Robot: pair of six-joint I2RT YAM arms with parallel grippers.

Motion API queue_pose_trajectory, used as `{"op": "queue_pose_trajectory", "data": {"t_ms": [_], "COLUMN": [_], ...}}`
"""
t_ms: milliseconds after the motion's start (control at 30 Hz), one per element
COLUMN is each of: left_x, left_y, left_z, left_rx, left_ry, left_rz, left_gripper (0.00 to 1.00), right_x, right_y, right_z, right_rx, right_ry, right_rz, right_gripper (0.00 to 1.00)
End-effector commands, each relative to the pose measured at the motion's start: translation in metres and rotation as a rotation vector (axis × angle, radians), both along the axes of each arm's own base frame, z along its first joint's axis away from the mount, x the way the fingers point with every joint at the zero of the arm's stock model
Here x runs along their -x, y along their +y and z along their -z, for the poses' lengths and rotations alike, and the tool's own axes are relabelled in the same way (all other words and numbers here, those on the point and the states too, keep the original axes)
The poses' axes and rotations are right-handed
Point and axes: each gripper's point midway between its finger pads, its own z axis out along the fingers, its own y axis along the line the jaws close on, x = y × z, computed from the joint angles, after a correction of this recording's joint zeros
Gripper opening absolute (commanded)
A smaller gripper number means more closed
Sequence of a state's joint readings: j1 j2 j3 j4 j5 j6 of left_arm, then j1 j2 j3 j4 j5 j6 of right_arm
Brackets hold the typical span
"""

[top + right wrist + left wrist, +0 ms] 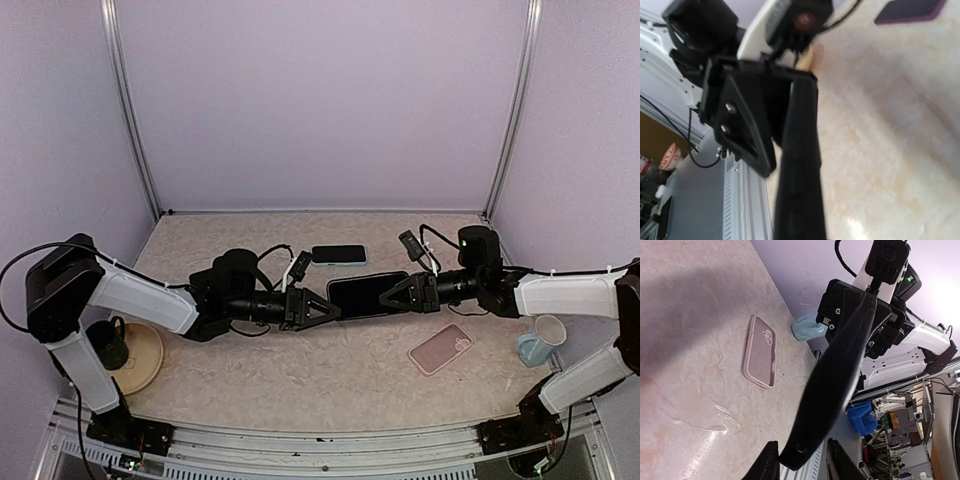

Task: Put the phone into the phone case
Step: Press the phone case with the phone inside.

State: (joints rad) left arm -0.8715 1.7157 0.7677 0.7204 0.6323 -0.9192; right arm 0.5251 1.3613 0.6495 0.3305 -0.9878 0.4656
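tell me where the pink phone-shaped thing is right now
In the top view the pink phone-shaped thing lies flat on the table, right of centre, between the black slab in the right gripper and the pale blue mug, touching neither.

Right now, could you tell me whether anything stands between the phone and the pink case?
Nothing visible does. The phone, held by the right pincer, hangs clear; the pink case lies uncovered nearby.
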Motion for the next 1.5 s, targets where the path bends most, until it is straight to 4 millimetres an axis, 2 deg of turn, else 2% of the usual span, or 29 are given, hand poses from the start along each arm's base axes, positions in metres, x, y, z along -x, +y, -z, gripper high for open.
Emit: {"op": "queue_pose_trajectory", "data": {"t_ms": [0, 167, 533, 633, 800, 967, 1167, 1300, 1367, 1467], "left_x": [-0.014, -0.019, -0.018, -0.017, -0.018, -0.015, -0.006, -0.003, -0.006, -0.020], "left_y": [0.005, 0.009, 0.005, 0.004, 0.005, 0.006, 0.012, 0.014, 0.015, 0.018], "left_z": [-0.026, -0.034, -0.035, -0.034, -0.038, -0.042, -0.056, -0.060, -0.058, -0.046], "left_rx": [0.033, 0.032, 0.041, 0.045, 0.053, 0.070, 0.143, 0.156, 0.138, 0.044], "left_ry": [-0.093, -0.129, -0.136, -0.138, -0.146, -0.157, -0.157, -0.160, -0.164, -0.184], "left_rz": [-0.047, -0.067, -0.035, -0.029, -0.033, -0.023, 0.016, 0.027, 0.010, -0.071], "left_gripper": [0.40, 0.49, 0.50, 0.44, 0.23, 0.06, 0.00, 0.00, 0.00, 0.00], "right_x": [0.001, 0.011, 0.026, 0.026, 0.029, 0.029, 0.025, 0.020, 0.017, 0.015], "right_y": [-0.003, -0.001, 0.000, 0.001, 0.003, 0.002, 0.003, 0.002, 0.001, 0.002], "right_z": [0.001, 0.001, -0.005, -0.002, 0.008, 0.023, 0.031, 0.036, 0.041, 0.047], "right_rx": [0.004, -0.026, -0.081, -0.080, -0.071, -0.047, -0.023, -0.004, 0.009, 0.022], "right_ry": [0.013, 0.046, 0.076, 0.081, 0.102, 0.129, 0.135, 0.143, 0.159, 0.185], "right_rz": [0.000, -0.054, -0.130, -0.135, -0.153, -0.151, -0.135, -0.116, -0.102, -0.093], "right_gripper": [0.04, 0.04, 0.05, 0.05, 0.05, 0.04, 0.04, 0.04, 0.03, 0.03]}}
